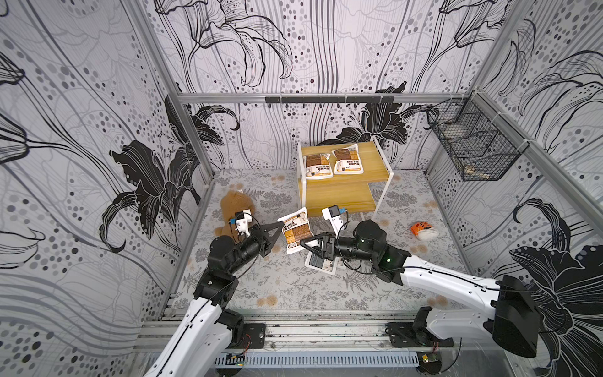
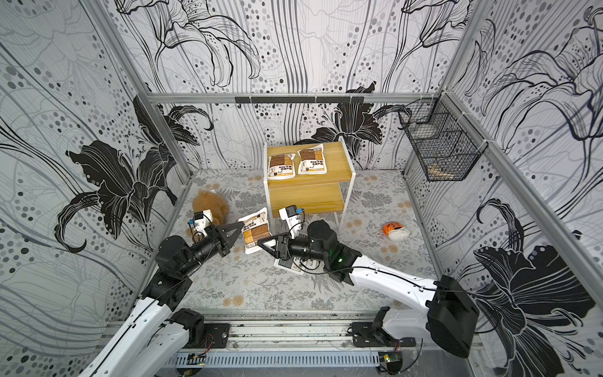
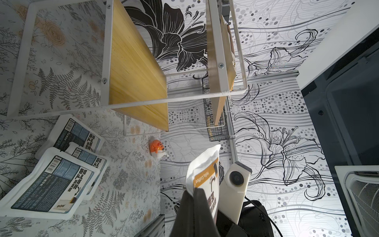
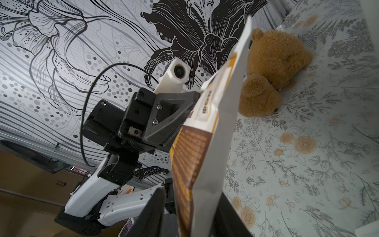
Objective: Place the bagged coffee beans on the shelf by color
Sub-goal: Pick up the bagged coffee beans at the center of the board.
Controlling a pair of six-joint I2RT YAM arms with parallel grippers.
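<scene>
A brown-orange coffee bag (image 1: 295, 230) (image 2: 256, 230) hangs in the air in front of the shelf (image 1: 375, 163). My left gripper (image 1: 280, 225) (image 3: 196, 195) is shut on one edge of it. My right gripper (image 1: 303, 243) (image 4: 190, 192) straddles the opposite end, and one finger stands apart from the bag (image 4: 205, 153). Two brown-orange bags (image 1: 318, 165) (image 1: 347, 160) lie side by side on the shelf's upper board. The lower board (image 1: 336, 196) is bare. Three grey-blue bags (image 3: 51, 188) (image 3: 90, 160) (image 3: 78, 131) overlap on the floor, mostly hidden under my right arm in both top views.
A brown plush bear (image 1: 233, 205) (image 4: 272, 67) lies on the floor behind my left gripper. An orange-and-white toy (image 1: 422, 230) (image 3: 156, 146) sits right of the shelf. A black wire basket (image 1: 473, 143) hangs on the right wall.
</scene>
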